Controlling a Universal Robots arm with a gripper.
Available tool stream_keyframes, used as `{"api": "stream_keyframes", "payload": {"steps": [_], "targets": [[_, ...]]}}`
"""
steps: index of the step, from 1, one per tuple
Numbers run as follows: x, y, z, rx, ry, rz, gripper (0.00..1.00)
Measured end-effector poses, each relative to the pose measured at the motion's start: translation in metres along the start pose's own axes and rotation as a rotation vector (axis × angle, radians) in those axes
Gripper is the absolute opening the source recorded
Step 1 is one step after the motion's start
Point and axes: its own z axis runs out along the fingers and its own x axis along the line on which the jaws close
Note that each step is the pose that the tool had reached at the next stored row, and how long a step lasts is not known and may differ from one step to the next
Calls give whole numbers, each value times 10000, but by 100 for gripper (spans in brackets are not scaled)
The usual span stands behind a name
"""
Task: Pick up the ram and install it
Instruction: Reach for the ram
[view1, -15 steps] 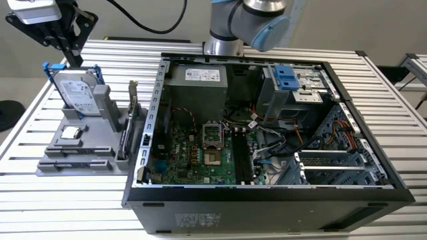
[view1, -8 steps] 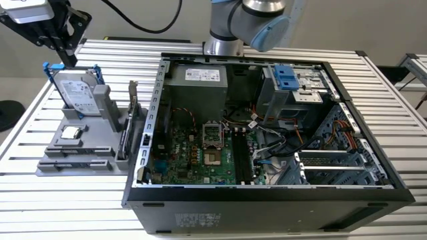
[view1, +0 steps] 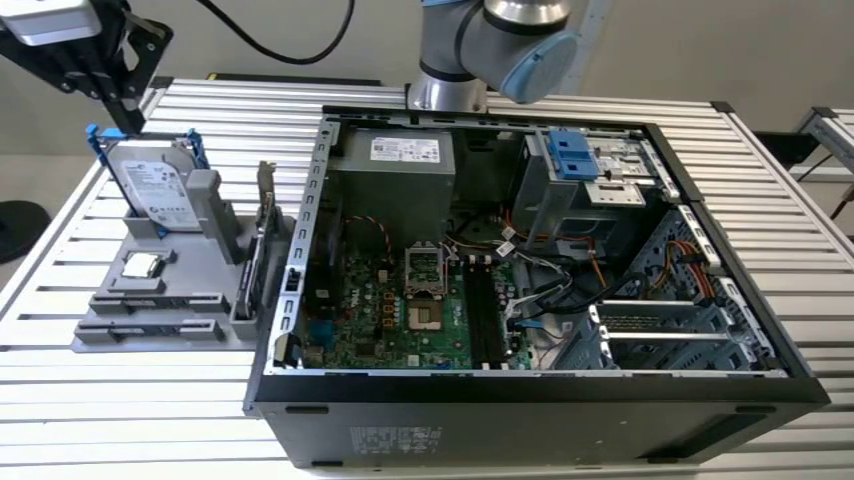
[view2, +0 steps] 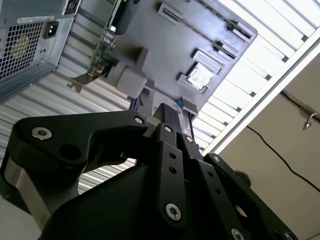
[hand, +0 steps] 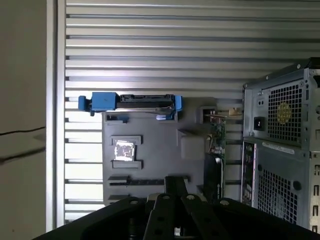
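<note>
Gripper (view1: 132, 124) fingers (view2: 171, 117) seemingly closed, empty, near the hard drive (view1: 158, 185).

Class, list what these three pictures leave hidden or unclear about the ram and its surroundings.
First wrist view: the ram lies edge-on in the gray fixture, chips unseen; the gripper covers one end.
Exterior view: the motherboard slots are too small and dark to tell if any is filled.
Exterior view: the arm is cut off by the top edge.

An open computer case (view1: 534, 420) sits beside a grey holder (view1: 187, 275) bearing a hard drive (view1: 151, 185).
</note>
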Motion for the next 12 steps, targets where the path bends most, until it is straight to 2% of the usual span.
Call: {"api": "stream_keyframes", "payload": {"steps": [12], "targets": [[128, 1, -3, -10, 29, -570, 0]]}}
